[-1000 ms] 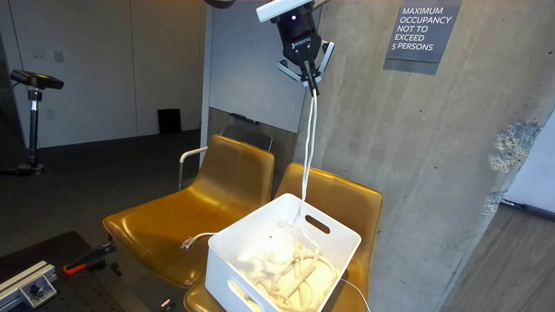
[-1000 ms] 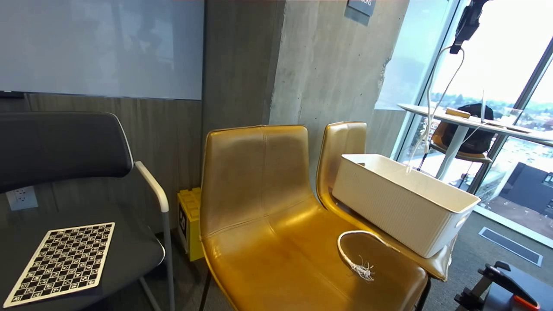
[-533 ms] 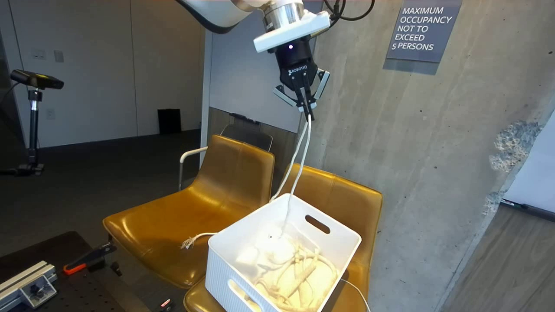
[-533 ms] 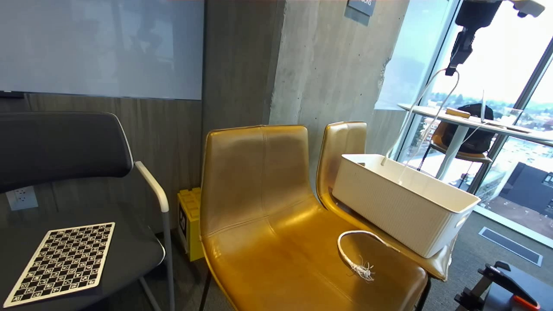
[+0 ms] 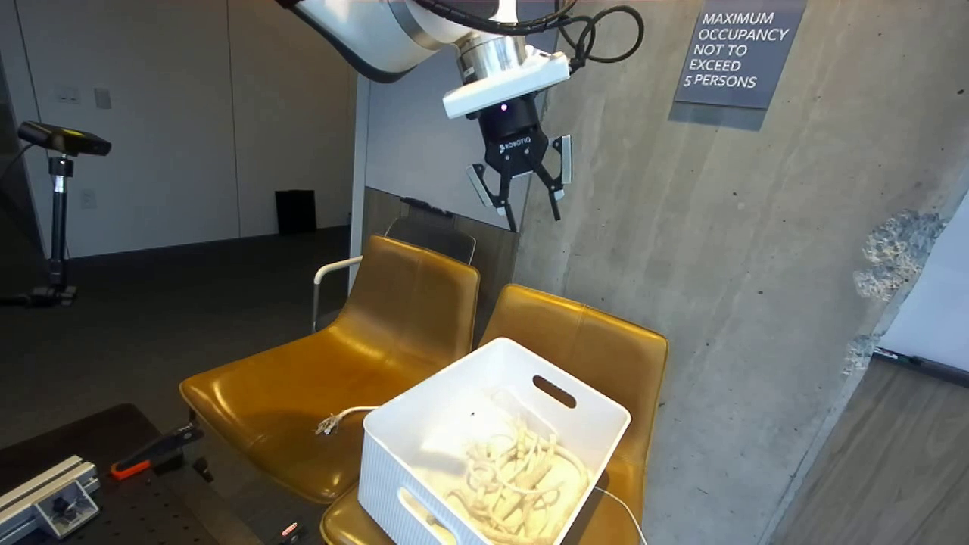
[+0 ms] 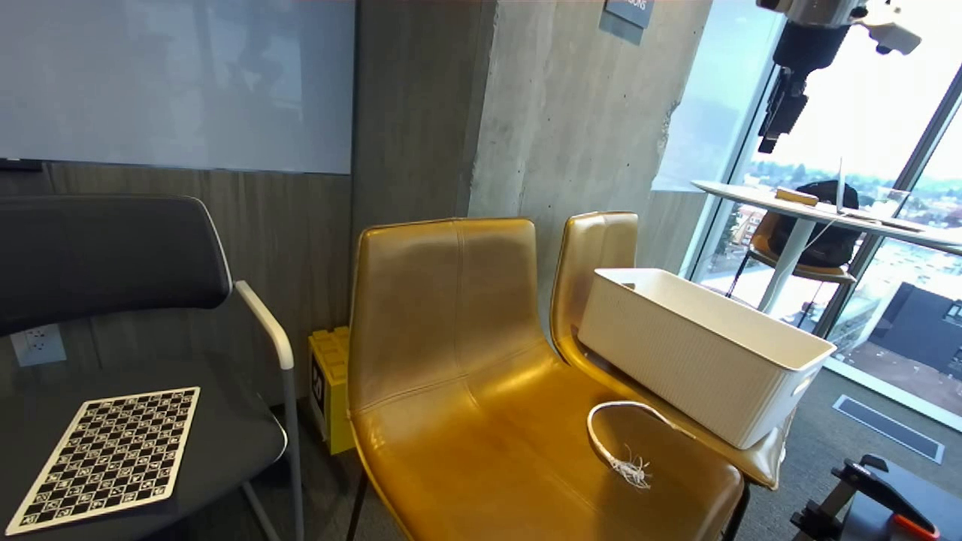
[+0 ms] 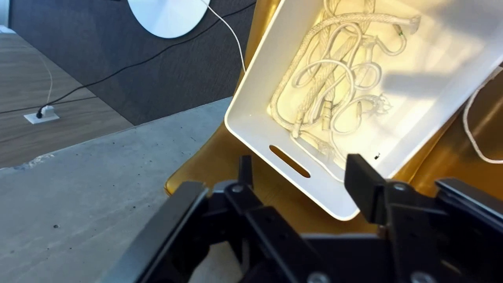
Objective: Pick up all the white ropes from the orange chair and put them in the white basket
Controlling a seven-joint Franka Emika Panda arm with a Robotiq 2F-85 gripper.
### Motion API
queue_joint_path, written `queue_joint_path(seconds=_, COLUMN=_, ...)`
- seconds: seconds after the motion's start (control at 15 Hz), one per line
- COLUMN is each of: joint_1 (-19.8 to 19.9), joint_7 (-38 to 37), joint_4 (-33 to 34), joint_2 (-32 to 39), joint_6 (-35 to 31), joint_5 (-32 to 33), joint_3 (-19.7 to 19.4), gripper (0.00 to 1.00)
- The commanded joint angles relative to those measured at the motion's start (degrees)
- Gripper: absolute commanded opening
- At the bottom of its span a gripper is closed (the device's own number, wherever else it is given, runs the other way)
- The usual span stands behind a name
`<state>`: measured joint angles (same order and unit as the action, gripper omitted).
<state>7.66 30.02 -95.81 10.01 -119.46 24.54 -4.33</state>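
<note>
Fingers (image 7: pixel 363 188) parted, white ropes (image 7: pixel 324 73) in basket (image 7: pixel 255 126)

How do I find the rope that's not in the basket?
Find the two orange chairs side by side; the basket stands on one. On the other, a white rope curls to a frayed end. Unlike the ropes in the basket, this one lies outside.
</note>
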Motion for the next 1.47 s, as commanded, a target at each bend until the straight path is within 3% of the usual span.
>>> queue_joint_path(seconds=0.0, joint_1=-2.3, joint_7=2.4, joint_4=-2.8, joint_2=0.8, joint_6=-1.4, joint_5=-0.8, joint_3=1.9, gripper=0.94)
queue_joint_path(seconds=0.13, joint_1=-3.9, joint_7=4.1, joint_4=-6.2, joint_2=1.9, joint_6=-3.4, joint_5=-1.9, joint_3=3.9, gripper=1.0)
queue_joint_path(seconds=0.6, joint_1=-7.1, joint_7=7.5, joint_4=-9.1, joint_2=12.8, joint_6=-11.0, joint_5=-0.2, joint_3=7.1, gripper=1.0)
queue_joint_path(seconds=1.07, joint_1=-8.6, joint_7=10.0, joint_4=-2.3, joint_2=25.2, joint_6=-15.6, joint_5=3.0, joint_3=6.5, gripper=1.0)
queue_joint_path(seconds=1.4, joint_1=-10.3, joint_7=9.5, joint_4=3.7, joint_2=32.8, joint_6=-14.6, joint_5=4.3, joint_3=6.3, gripper=1.0)
